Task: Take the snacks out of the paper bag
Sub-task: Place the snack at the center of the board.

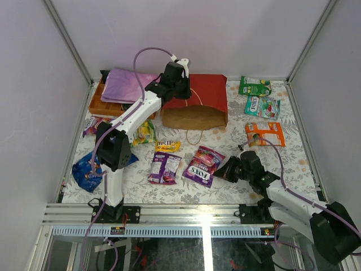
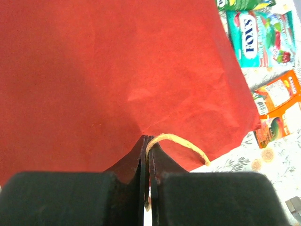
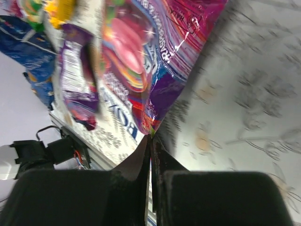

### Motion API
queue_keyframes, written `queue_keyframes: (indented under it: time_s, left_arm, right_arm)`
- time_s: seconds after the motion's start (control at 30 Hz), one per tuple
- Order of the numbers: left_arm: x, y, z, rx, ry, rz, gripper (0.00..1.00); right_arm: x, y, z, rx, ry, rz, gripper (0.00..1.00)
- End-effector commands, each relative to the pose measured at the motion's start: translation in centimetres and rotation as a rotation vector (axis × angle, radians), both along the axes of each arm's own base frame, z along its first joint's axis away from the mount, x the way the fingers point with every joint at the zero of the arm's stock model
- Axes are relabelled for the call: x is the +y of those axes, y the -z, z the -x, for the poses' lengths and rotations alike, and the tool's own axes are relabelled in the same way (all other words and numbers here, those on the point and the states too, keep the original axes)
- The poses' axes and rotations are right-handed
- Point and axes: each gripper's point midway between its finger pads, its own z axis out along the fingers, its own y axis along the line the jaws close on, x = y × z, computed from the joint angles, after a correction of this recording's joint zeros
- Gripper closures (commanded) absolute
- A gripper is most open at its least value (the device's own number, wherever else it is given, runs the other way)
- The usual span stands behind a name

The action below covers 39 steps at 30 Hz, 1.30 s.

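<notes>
Much of the paper bag (image 2: 108,80) is cut off in the left wrist view, where its red side fills nearly everything beyond the jaws. From above, its brown mouth is seen, but whatever lies inside cannot be made out. The right wrist view is blurred, and the packets past those fingertips are shown only in part. The large blue bag (image 1: 87,169) is partly covered by the left arm (image 1: 121,127).

"FOX'S" can be read on the teal packet (image 2: 256,37), up and to the right of the left jaws. It is also printed on the purple packet (image 3: 141,70), where a word beginning "BERR" is legible too. The print on the orange packet (image 2: 277,101), to the right of the left jaws, is too small to be read.

The left gripper (image 2: 148,139) is pressed fully closed, with no gap left. The bag's rim is clear of the tips, and the pale cord handle (image 2: 181,140) is seen emerging from between them and arching to the right, so the bag is held there. The right gripper (image 3: 151,137) is likewise clamped, on the lower corner of the purple packet, which rises straight beyond the tips. The floral table surface (image 3: 244,94) is seen to the right of these jaws, and a smaller purple packet (image 3: 75,80) to their left.
</notes>
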Motion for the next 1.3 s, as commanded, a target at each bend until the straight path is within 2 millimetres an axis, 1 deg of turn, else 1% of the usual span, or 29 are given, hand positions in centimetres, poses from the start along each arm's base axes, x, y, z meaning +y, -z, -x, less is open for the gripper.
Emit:
queue_keyframes:
  time_s: [0.0, 0.17, 0.33, 0.37, 0.4, 0.43, 0.47, 0.5, 0.53, 0.57, 0.6, 0.67, 0.73, 0.77, 0.8, 0.87, 0.97, 1.03, 1.1, 1.2, 1.27]
  left_arm:
    - [1.5, 0.5, 0.1, -0.001, -0.016, -0.035, 1.00]
    - [1.5, 0.9, 0.1, 0.008, -0.013, -0.028, 1.00]
    - [1.4, 0.9, 0.3, 0.010, -0.009, -0.018, 1.00]
    - [1.3, 0.9, 0.4, 0.010, -0.007, -0.017, 1.00]
    - [1.4, 0.9, 0.4, 0.010, -0.008, -0.014, 1.00]
    - [1.4, 0.9, 0.4, 0.011, -0.008, -0.012, 1.00]
    - [1.4, 0.9, 0.4, 0.013, -0.007, -0.010, 1.00]
    - [1.3, 0.9, 0.4, 0.012, -0.006, -0.007, 1.00]
    - [1.2, 0.8, 0.5, 0.013, -0.003, -0.003, 1.00]
    - [1.1, 0.7, 0.5, 0.012, 0.000, 0.002, 1.00]
    - [1.1, 0.6, 0.5, 0.012, 0.001, 0.008, 1.00]
    - [0.8, 0.6, 0.6, 0.014, 0.008, 0.017, 1.00]
    - [0.6, 0.6, 0.7, 0.019, 0.016, 0.025, 1.00]
    - [0.5, 0.8, 0.7, 0.024, 0.017, 0.027, 1.00]
    - [0.5, 0.8, 0.7, 0.026, 0.017, 0.028, 1.00]
    - [0.5, 0.8, 0.8, 0.029, 0.019, 0.031, 1.00]
    - [0.5, 0.7, 0.9, 0.028, 0.020, 0.029, 1.00]
    - [0.6, 0.8, 1.0, 0.028, 0.019, 0.021, 1.00]
    - [0.8, 0.7, 1.0, 0.026, 0.016, 0.014, 1.00]
    - [1.1, 1.0, 1.3, 0.030, 0.015, 0.005, 1.00]
    - [1.2, 1.2, 1.4, 0.033, 0.016, 0.005, 1.00]
  right_arm:
    - [-0.4, 1.7, 1.0, 0.038, 0.021, -0.019, 1.00]
    - [-1.9, 3.1, 2.2, 0.079, 0.055, 0.043, 1.00]
    - [-3.4, 3.6, 3.0, 0.066, 0.084, 0.094, 1.00]
    - [-3.7, 3.5, 3.0, 0.055, 0.087, 0.105, 0.96]
    - [-3.9, 3.3, 3.0, 0.043, 0.087, 0.120, 0.88]
    - [-4.3, 3.1, 2.9, 0.029, 0.090, 0.138, 0.75]
    - [-4.7, 2.7, 2.5, 0.009, 0.108, 0.163, 0.58]
    - [-5.0, 2.1, 2.4, -0.005, 0.114, 0.180, 0.44]
    - [-5.7, 1.6, 1.8, -0.030, 0.144, 0.214, 0.31]
    - [-6.2, 0.1, 1.0, -0.073, 0.167, 0.235, 0.23]
    - [-6.6, -0.9, 0.3, -0.105, 0.187, 0.261, 0.21]
    - [-7.6, -3.3, -1.2, -0.179, 0.233, 0.312, 0.19]
    - [-8.2, -5.6, -2.7, -0.255, 0.270, 0.345, 0.19]
    - [-8.2, -6.8, -3.6, -0.298, 0.282, 0.349, 0.19]
    - [-8.1, -7.6, -4.4, -0.329, 0.288, 0.354, 0.21]
    - [-7.1, -9.0, -6.0, -0.379, 0.271, 0.346, 0.22]
    - [-4.3, -9.9, -8.2, -0.400, 0.198, 0.301, 0.23]
    - [-2.5, -10.0, -9.5, -0.408, 0.157, 0.266, 0.26]
    - [-1.2, -9.7, -10.8, -0.418, 0.147, 0.235, 0.30]
    - [0.2, -8.6, -12.6, -0.426, 0.136, 0.219, 0.37]
    - [1.4, -7.9, -13.5, -0.423, 0.114, 0.192, 0.39]
